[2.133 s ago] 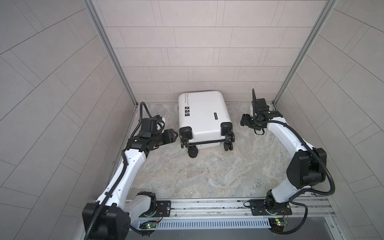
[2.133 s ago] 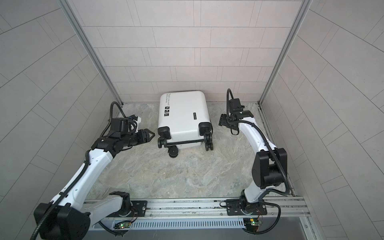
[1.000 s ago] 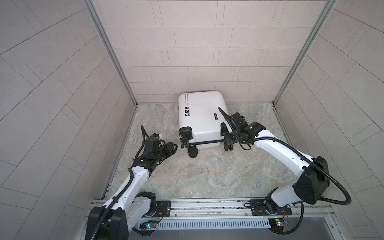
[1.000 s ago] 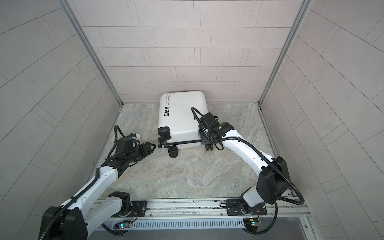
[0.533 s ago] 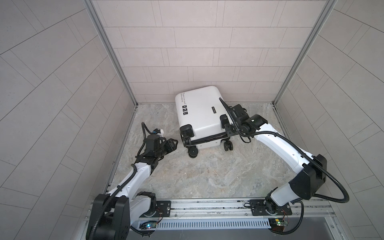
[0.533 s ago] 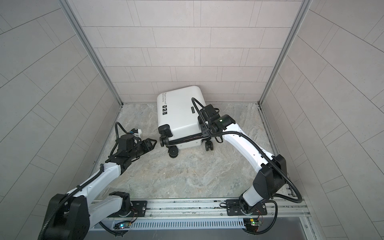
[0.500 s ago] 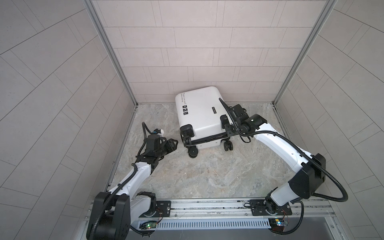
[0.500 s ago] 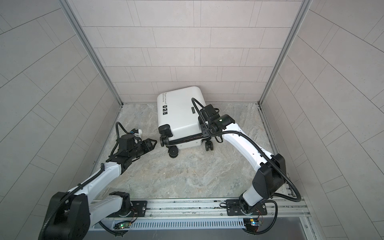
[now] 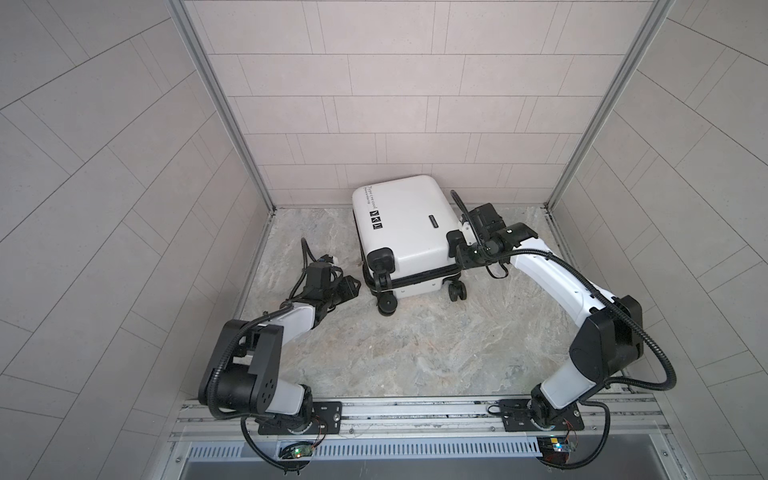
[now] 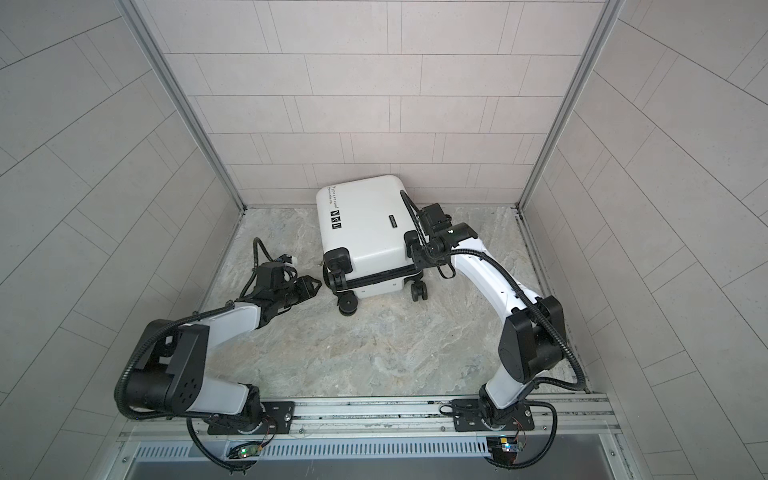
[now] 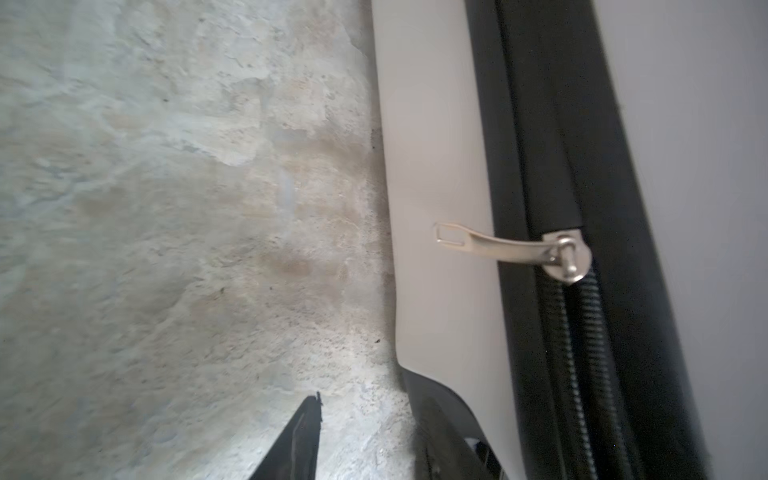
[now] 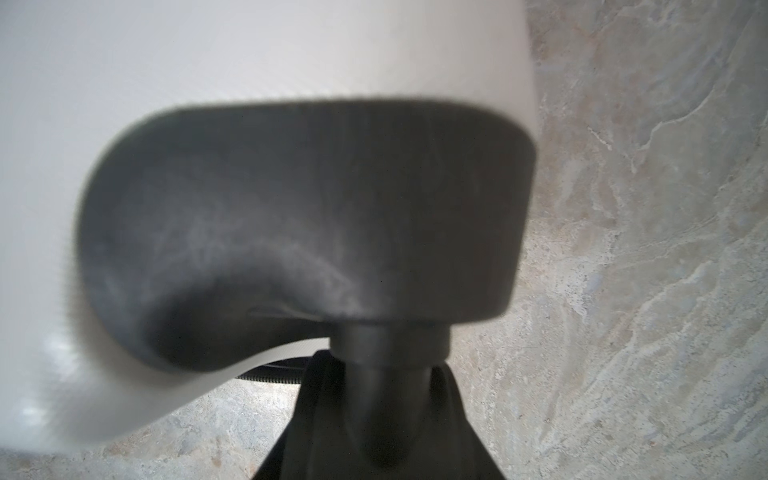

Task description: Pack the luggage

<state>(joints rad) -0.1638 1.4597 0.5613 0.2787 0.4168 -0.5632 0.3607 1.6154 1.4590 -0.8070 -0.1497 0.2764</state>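
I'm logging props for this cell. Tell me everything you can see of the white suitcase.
The luggage is a small white hard-shell suitcase, seemingly glossy plastic, lying on a broad side at the far end of the floor, wheels at its near end. Black text, three square icons and a small label mark its upper face. A black zipper band rings it, with a silver pull. The right gripper is at one black wheel housing; whether it grips is unclear.

Marbled grey-beige floor [image 9: 415,353]. Only 1 item on it: white luggage [image 9: 401,226], lying on broad side, top end nr back wall [image 9: 395,124], wheels facing away from wall.
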